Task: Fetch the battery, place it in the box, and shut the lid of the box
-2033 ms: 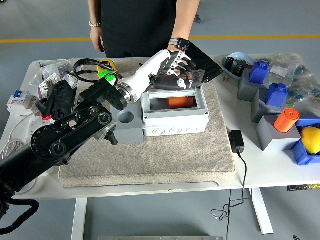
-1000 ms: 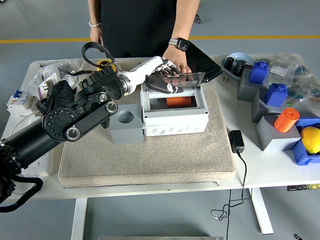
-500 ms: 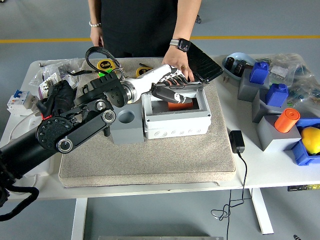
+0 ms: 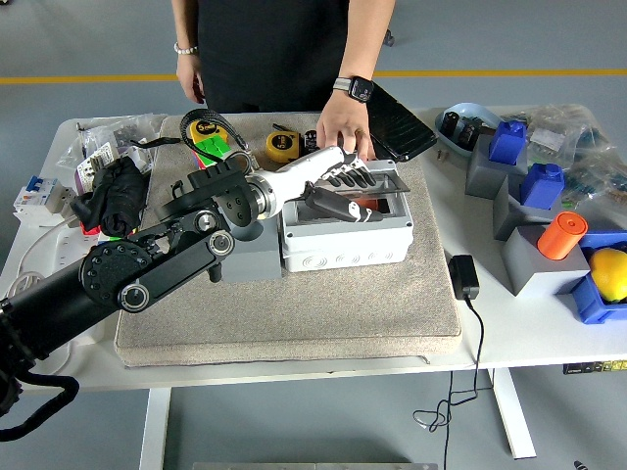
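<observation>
Now L hand (image 4: 338, 186) on lid (image 4: 377, 182), box (image 4: 345, 233) lengthwise left-right.

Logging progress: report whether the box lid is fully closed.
Not fully: the lid slants above the box under the left hand, with orange battery visible.

Single head view, mounted high on the robot's side, facing forward and down over the white table (image 4: 294, 377). The table's near edge runs across the lower part of the picture; a person (image 4: 269, 49) stands at the far side, cut off at the top. Range is moderate (the whole tabletop nearly fits). No second view supplied, so no overlap to report.
</observation>
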